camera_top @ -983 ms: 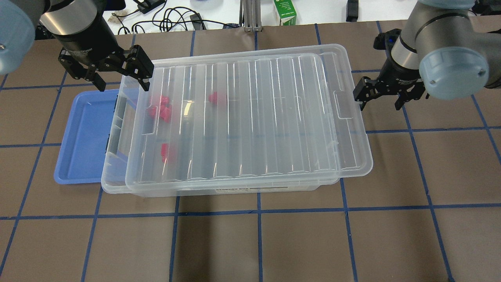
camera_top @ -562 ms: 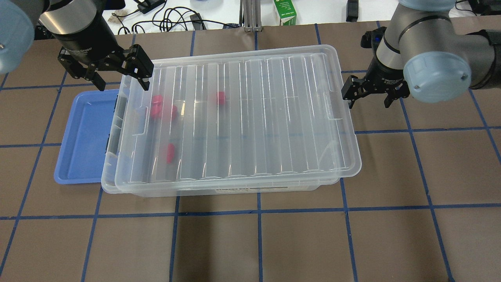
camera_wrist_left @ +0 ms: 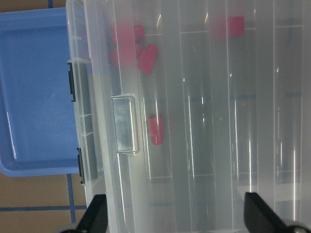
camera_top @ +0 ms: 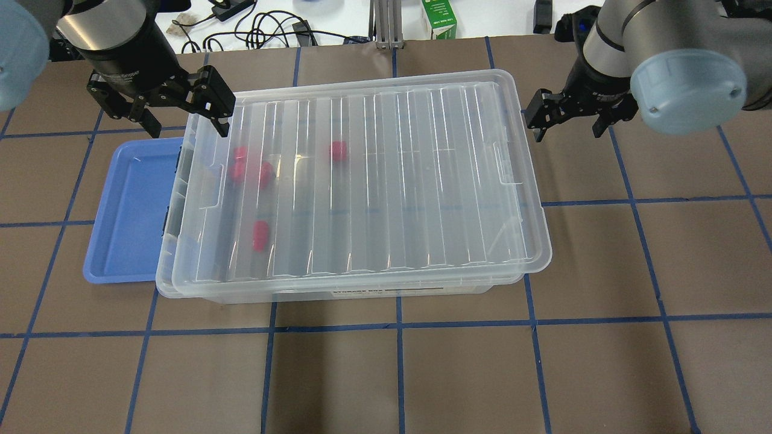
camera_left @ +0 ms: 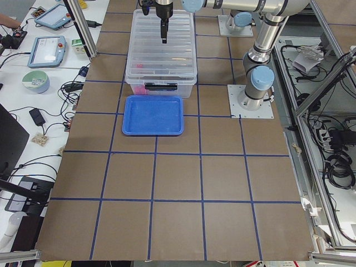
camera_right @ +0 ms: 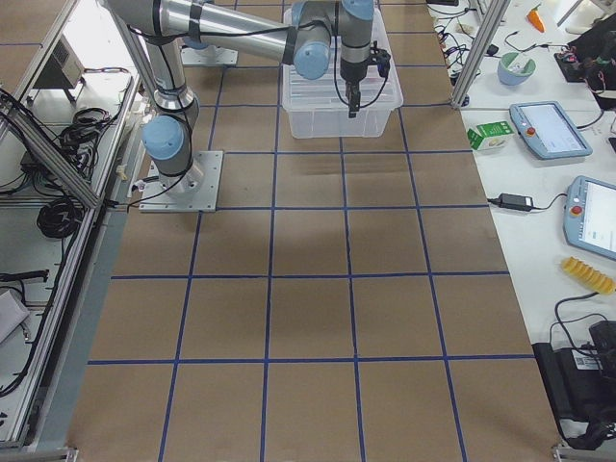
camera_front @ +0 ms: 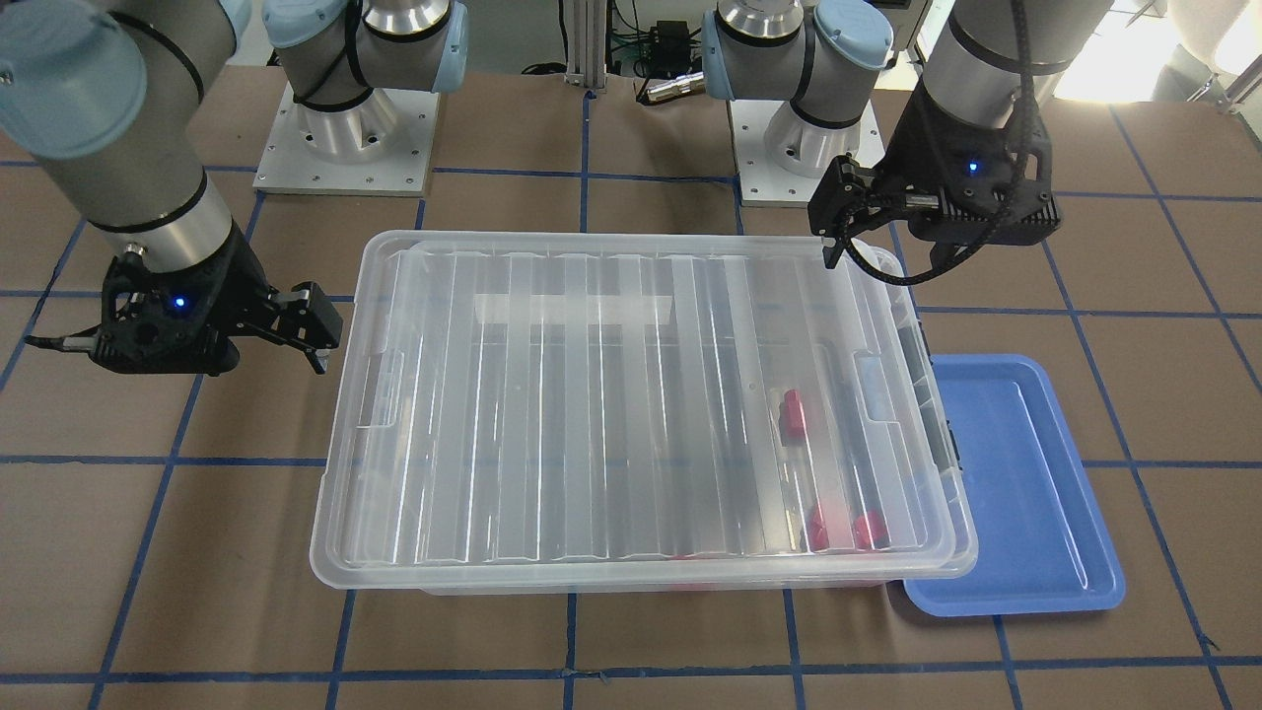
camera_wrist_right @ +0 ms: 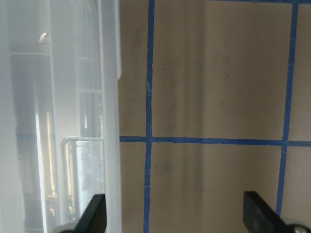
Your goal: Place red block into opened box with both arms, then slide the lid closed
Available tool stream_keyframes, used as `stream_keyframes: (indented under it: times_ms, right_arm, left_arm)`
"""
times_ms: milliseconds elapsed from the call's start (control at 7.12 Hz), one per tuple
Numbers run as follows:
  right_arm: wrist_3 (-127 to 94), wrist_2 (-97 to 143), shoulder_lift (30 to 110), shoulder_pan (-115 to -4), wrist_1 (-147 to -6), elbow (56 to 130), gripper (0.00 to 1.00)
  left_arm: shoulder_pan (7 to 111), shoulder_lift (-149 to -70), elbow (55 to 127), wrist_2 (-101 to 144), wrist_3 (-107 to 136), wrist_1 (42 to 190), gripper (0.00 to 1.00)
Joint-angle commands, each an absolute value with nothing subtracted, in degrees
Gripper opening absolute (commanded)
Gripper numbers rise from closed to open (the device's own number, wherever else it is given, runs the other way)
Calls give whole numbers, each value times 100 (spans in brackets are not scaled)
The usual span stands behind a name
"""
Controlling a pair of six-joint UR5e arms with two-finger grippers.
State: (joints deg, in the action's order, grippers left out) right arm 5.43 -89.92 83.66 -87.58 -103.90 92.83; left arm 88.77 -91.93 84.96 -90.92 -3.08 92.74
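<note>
The clear box [camera_top: 164,253] stands mid-table with the ribbed lid [camera_top: 386,181] lying on it, slightly skewed. Only a narrow strip of the box's left end shows beyond the lid. Under the lid lie several red blocks: one alone [camera_top: 338,150], a bunch [camera_top: 250,166] and another single one [camera_top: 260,235]; I cannot tell which is the task's red block. My left gripper [camera_top: 187,128] hangs open and empty over the box's far-left corner. Just off the lid's far-right corner my right gripper [camera_top: 567,132] is open too, touching nothing.
A shallow blue tray [camera_top: 129,205] lies against the box's left end, partly under its rim. Cables and a green carton [camera_top: 439,18] sit on the white bench beyond the table's far edge. Brown gridded tabletop [camera_top: 398,374] stretches in front of the box.
The lid has slid left over the box, covering almost all of the opening. My right gripper moved left with it, then drew back toward the far side. The left gripper hardly moved.
</note>
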Motion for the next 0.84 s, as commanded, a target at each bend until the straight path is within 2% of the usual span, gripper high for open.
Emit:
stream_keyframes:
  times_ms: [0, 702]
  right_arm:
    - [240, -9044, 8639, -9383, -9445, 8485, 100]
    - [149, -9009, 8710, -9536, -9167, 8446, 100]
  left_arm:
    - [8877, -9193, 8482, -9114, -308, 9281, 100]
    - [8886, -9202, 8499, -9132, -308, 9281, 100]
